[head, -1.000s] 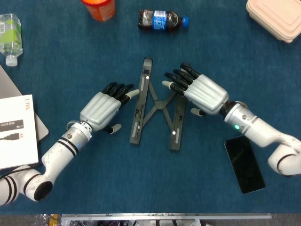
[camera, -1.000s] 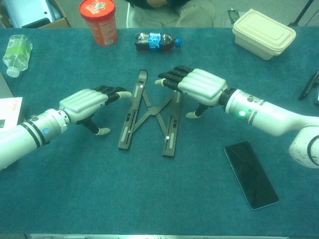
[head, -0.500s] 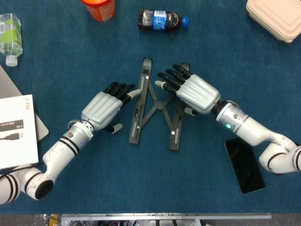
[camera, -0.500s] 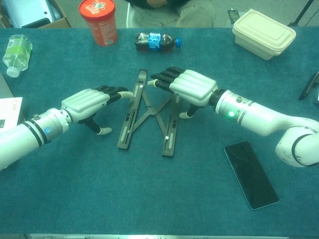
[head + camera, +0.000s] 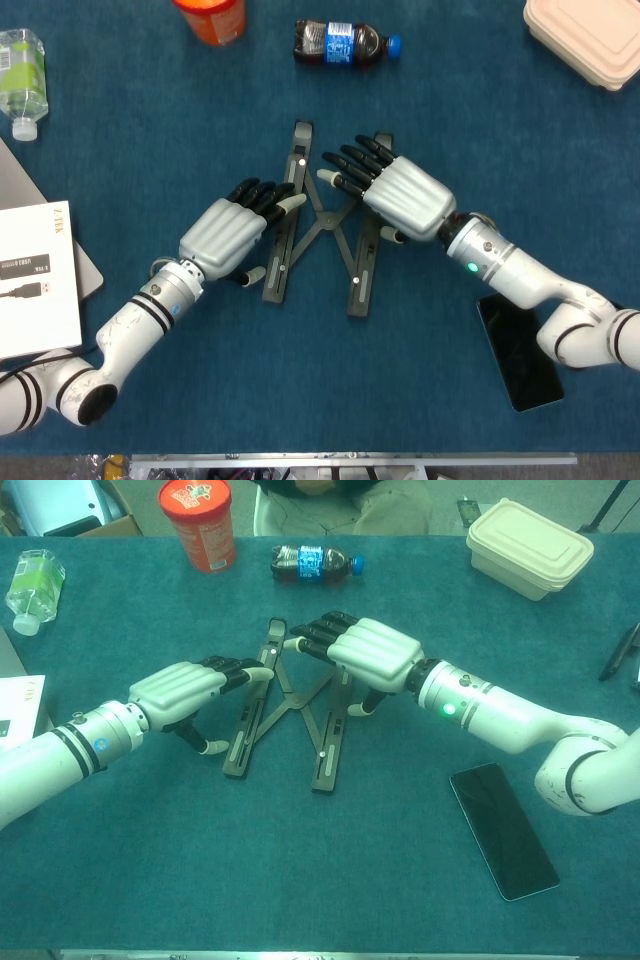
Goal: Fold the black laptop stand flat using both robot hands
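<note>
Two hands flank the black laptop stand, lying part-spread on the counter; left hand and right hand rest loosely extended fingers on its rails, holding nothing; closing step underway; next, press the rails together.

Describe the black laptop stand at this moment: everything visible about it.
The black laptop stand lies flat on the blue table: two long matte rails joined by thin crossed struts, still spread apart, closer at the far end. Small pale dots mark the rails. The left hand rests its fingers against the left rail; the right hand covers the right rail's far end.
</note>
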Available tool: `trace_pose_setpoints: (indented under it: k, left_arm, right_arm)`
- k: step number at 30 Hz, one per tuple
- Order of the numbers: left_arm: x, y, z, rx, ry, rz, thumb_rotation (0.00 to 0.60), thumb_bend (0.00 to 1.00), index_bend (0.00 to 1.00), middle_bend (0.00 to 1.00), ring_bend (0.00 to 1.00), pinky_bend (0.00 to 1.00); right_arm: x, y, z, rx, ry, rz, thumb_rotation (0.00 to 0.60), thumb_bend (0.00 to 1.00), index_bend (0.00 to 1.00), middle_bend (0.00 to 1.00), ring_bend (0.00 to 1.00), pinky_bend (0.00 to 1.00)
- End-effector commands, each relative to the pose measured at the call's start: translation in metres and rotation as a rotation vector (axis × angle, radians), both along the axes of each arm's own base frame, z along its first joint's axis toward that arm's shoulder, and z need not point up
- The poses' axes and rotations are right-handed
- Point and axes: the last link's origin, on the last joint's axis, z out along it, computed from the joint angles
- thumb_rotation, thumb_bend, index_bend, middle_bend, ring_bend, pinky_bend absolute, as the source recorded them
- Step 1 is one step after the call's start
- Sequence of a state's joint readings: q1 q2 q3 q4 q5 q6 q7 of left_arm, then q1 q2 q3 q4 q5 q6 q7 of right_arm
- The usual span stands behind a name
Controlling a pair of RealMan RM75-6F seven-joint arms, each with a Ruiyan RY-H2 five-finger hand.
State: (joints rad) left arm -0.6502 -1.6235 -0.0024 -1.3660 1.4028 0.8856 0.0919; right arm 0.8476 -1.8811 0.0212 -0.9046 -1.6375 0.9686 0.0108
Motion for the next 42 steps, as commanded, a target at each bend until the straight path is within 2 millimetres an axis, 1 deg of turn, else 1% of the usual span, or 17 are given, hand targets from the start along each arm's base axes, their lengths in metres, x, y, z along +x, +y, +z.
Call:
trace_pose_setpoints:
  k: [1,15,23,33,36,42]
  left_arm:
    - [0.0,0.0,0.0,-0.001,-0.001,0.0,0.6,0.25,0.0,0.0,0.0,0.0]
    - [0.0,-0.005,-0.001,-0.023,-0.012,0.014,0.6,0.25,0.0,0.0,0.0,0.0]
    - [0.001,-0.008,0.001,-0.044,-0.036,0.049,0.6,0.25,0.0,0.0,0.0,0.0]
    - [0.0,-0.009,0.004,-0.07,-0.063,0.102,0.6,0.25,0.0,0.0,0.0,0.0]
    - [-0.002,-0.008,0.009,-0.051,-0.05,0.089,0.6,0.25,0.0,0.0,0.0,0.0]
    - [-0.008,-0.005,0.025,-0.005,-0.016,0.079,0.6,0.25,0.0,0.0,0.0,0.0]
  right_arm:
    - [0.001,0.0,-0.001,0.0,-0.006,-0.002,0.6,0.12,0.0,0.0,0.0,0.0]
    - [0.009,-0.002,-0.007,0.0,-0.032,-0.004,0.6,0.12,0.0,0.0,0.0,0.0]
    - [0.014,-0.001,-0.013,0.004,-0.044,-0.001,0.6,0.12,0.0,0.0,0.0,0.0]
    - [0.02,-0.002,-0.015,0.009,-0.065,0.001,0.6,0.12,0.0,0.0,0.0,0.0]
    - [0.021,-0.002,-0.013,0.017,-0.061,0.008,0.6,0.12,0.0,0.0,0.0,0.0]
    - [0.028,-0.004,0.002,0.061,-0.048,0.012,0.6,0.12,0.0,0.0,0.0,0.0]
